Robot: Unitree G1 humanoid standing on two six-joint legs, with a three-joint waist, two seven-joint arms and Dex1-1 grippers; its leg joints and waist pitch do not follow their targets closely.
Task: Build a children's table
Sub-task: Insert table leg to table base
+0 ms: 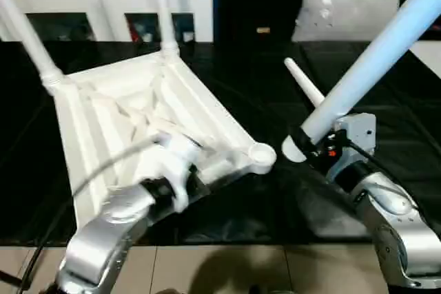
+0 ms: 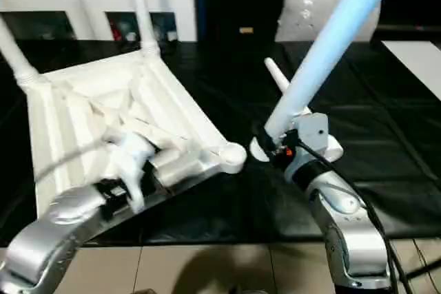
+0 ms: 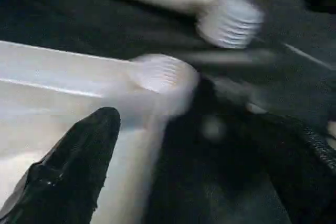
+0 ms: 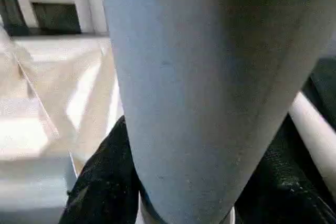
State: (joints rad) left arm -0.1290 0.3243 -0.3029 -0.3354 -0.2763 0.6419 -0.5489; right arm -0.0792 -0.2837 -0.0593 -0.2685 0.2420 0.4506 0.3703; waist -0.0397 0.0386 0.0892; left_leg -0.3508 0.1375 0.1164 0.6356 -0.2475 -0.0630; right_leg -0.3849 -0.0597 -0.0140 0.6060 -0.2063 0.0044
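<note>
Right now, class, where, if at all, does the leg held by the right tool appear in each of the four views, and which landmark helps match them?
Left eye view: the held leg slants from right of centre to the top right.
Right eye view: same slant, nearer centre.
Left wrist view: not in sight; the ribbed end just beyond the socket is the loose leg's.
Right wrist view: close up, between that tool's fingers.
Landmark: empty corner socket.

Black padded work surface [image 1: 248,74] carries upturned white table top [image 1: 138,122], 1 loose leg [image 1: 303,82]; white pillow [image 1: 348,10] beyond it.
</note>
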